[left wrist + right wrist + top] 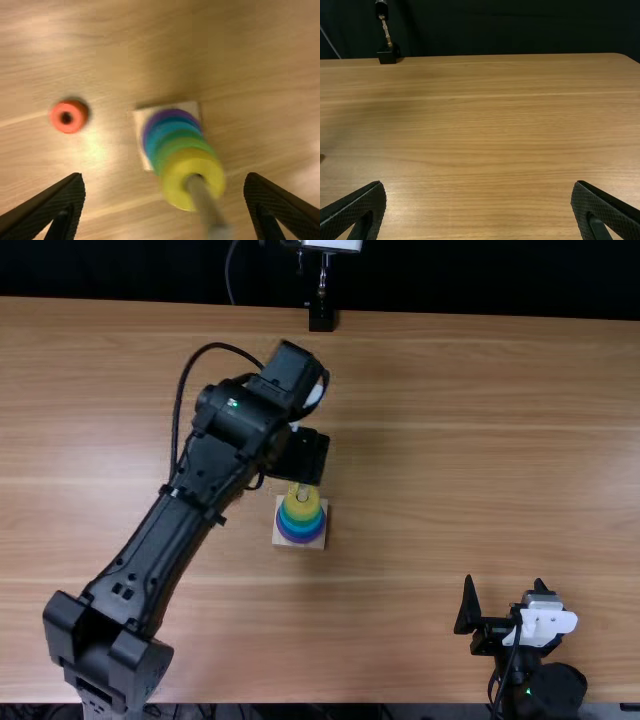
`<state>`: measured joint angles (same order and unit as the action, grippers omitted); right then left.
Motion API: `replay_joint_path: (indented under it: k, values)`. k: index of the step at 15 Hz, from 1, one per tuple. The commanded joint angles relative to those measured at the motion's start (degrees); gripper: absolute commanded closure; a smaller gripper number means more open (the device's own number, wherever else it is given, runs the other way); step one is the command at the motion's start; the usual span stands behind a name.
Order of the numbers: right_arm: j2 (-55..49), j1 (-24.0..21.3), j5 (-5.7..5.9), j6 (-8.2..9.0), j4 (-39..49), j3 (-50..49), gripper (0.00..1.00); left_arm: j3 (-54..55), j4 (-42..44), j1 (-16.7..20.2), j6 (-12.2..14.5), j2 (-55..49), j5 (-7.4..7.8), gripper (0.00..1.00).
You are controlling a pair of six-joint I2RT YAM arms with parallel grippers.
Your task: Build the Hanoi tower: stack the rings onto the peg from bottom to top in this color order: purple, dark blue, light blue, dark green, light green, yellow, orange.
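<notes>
In the top view, the left gripper (303,468) is just beyond the peg, above the table. In the left wrist view the left gripper (165,204) is open, nothing between its fingertips. The square wooden base (282,534) carries stacked rings: purple (155,119) lowest, then blue shades, greens, and a yellow ring (171,182) on top, around the pale peg (201,196). An orange ring (76,108) lies flat on the table, apart from the base. At the near right, the right gripper (505,588) stands open; the right wrist view shows the right gripper (478,186) holding nothing.
The wooden table (450,440) extends around the base. A black stand (322,317) with a thin metal stem is at the far edge. The left arm's links cross the table's left half, with a cable looping beside them.
</notes>
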<state>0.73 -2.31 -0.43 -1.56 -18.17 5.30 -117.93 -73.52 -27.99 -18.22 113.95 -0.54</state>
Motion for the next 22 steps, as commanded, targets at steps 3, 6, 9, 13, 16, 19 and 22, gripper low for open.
replay_joint_path:
  k: [3,6,9,13,16,19,22]
  values:
    - [-0.73,-0.51,0.11,-0.12,-4.14,-4.42,0.0,-3.1,2.01,2.24,1.66,-3.82,-8.01,0.0]
    - [-0.73,-0.51,0.11,-0.12,-4.14,-4.42,0.0,10.18,13.4,6.45,1.98,-9.1,-7.59,0.0]
    - [-0.73,-0.51,0.11,-0.12,-4.14,-4.42,0.0,27.23,29.85,9.18,1.76,-13.84,-5.37,0.0]
    - [-0.73,-0.51,0.11,-0.12,-4.14,-4.42,0.0,34.52,30.91,10.23,1.98,-14.2,-4.95,0.0]
    - [-0.73,-0.51,0.11,-0.12,-4.14,-4.42,0.0,35.84,29.75,10.94,3.24,-12.96,-4.84,0.0]
    - [-0.73,-0.51,0.11,-0.12,-4.25,-4.42,0.0,35.93,26.58,10.59,14.53,-7.34,-5.16,0.0]
    - [-0.73,-0.51,0.11,-0.12,-4.14,-4.42,0.0,35.58,25.74,10.5,15.9,-4.88,-5.16,0.0]
